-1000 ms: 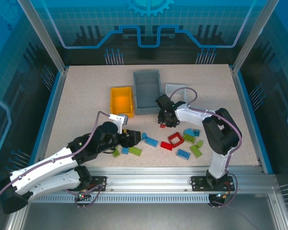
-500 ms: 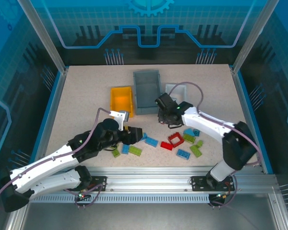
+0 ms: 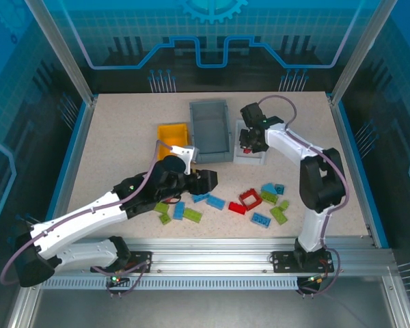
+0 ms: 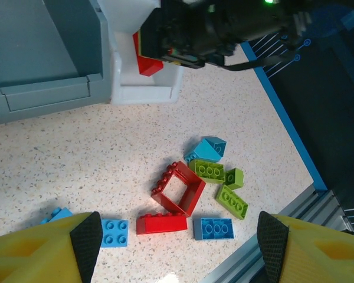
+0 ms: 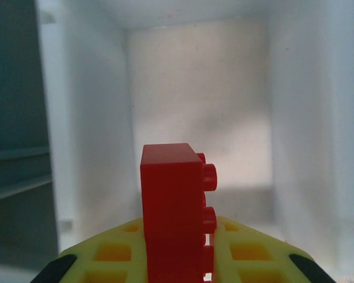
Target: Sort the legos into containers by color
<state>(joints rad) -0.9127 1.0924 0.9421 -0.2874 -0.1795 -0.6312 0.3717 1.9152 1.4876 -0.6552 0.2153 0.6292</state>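
The left tool (image 3: 206,179) has pushed out from the near-left toward the middle of the worktop (image 3: 109,137). It now hangs released, its yellow fingers (image 4: 29,247) spread wide with nothing between them, above the loose legos (image 3: 215,201) strewn along the near edge.

The right tool (image 3: 250,140) has swung away from that scatter toward the far edge. The small red brick (image 5: 171,200) that lay beside it is off the worktop. It stands upright, clenched between the tool's fingers (image 5: 112,253), studs to the right, over the mouth of the white bin (image 3: 249,159).

By my reading, one red piece is a release away from being sorted, and the left tool is free to take the next.

The three containers sit in a row toward the far edge:
- **The yellow-orange bin (image 3: 171,134):** left of centre, with its near end behind the left arm. What shows of its floor is bare.
- **The grey bin (image 3: 210,130):** just beside it and larger. It looks empty.
- **The white bin:** just right of the grey one. Its floor is bare too, and the red brick is above it, not yet in.
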